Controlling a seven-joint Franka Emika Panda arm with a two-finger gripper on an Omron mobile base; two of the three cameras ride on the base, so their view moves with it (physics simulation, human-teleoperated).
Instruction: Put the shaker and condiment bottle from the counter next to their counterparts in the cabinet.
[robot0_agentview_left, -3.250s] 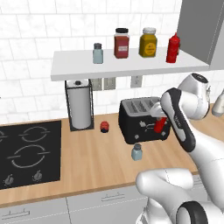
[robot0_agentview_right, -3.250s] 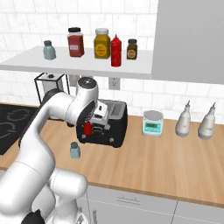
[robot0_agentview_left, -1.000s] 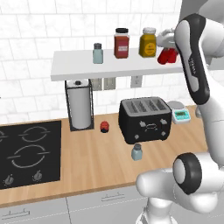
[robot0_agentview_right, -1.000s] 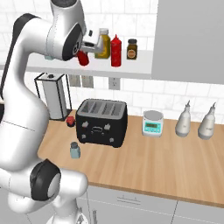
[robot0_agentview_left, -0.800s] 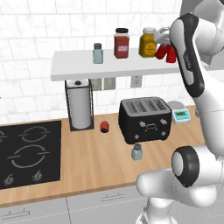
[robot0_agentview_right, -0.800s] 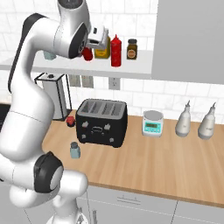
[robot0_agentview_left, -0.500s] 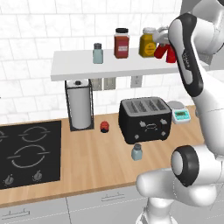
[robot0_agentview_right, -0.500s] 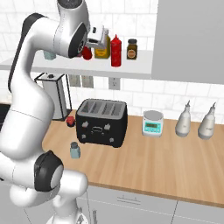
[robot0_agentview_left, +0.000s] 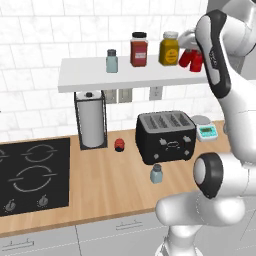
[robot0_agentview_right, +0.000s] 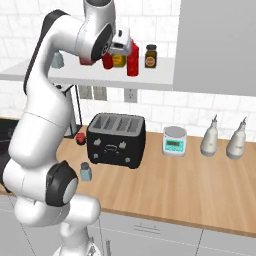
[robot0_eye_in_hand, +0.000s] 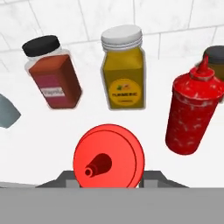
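Observation:
My gripper (robot0_agentview_right: 111, 54) is up at the cabinet (robot0_agentview_left: 85, 80) shelf, shut on the red condiment bottle (robot0_agentview_right: 107, 61). In the hand view I look down on the bottle's top (robot0_eye_in_hand: 108, 162), held between the grey fingers (robot0_eye_in_hand: 65, 177). Its counterpart, a matching red bottle (robot0_eye_in_hand: 194, 109), stands upright just to the right on the shelf (robot0_agentview_right: 132, 57). In the left base view the held bottle (robot0_agentview_left: 185, 58) hangs beside that counterpart (robot0_agentview_left: 198, 61). One shaker (robot0_agentview_left: 112, 61) stands at the shelf's left. The other shaker (robot0_agentview_left: 156, 173) stands on the counter (robot0_agentview_left: 100, 195) in front of the toaster.
On the shelf stand a red-filled jar (robot0_agentview_left: 139, 49), a yellow-filled jar (robot0_agentview_left: 169, 48) and a small dark jar (robot0_agentview_right: 150, 56). The counter carries a black toaster (robot0_agentview_left: 166, 135), a paper-towel holder (robot0_agentview_left: 91, 122), a small red thing (robot0_agentview_left: 119, 145), a scale (robot0_agentview_right: 174, 141), two pale bottles (robot0_agentview_right: 208, 137) and the cooktop (robot0_agentview_left: 30, 175).
The arm has lifted the red bottle from toaster height up to the shelf. Over the last second it eased the bottle in toward its counterpart. The counter shaker has not moved.

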